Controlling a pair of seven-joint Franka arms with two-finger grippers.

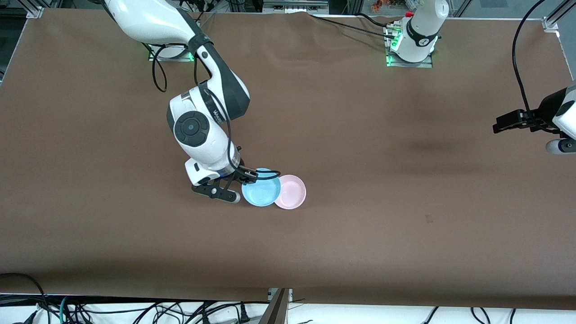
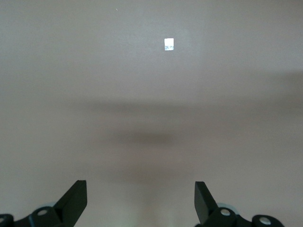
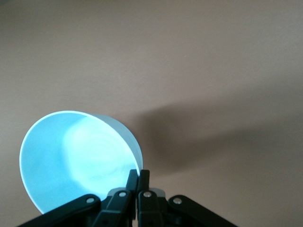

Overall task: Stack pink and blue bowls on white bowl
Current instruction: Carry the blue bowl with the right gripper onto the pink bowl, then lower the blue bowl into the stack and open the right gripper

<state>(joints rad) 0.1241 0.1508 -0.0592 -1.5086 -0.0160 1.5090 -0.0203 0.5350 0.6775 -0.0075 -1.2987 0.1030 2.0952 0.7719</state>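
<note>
A: Brown table, cables along the lower edge. Blue bowl sits lower centre of the front view, pink bowl on the table below it, partly under its rim. No white bowl in sight.

B: Grip?

A: Right gripper pinched tight on the blue bowl's rim, bowl looks tilted. Right arm's on it; left gripper waits at the right edge, jaws wide, empty.

I work in a robotics lab. My base plate and my partner arm's base plate are bolted onto a brown-covered tabletop framed by aluminium rails, with green status lights glowing at both. Loose cables tangle along the tabletop's near edge.
</note>
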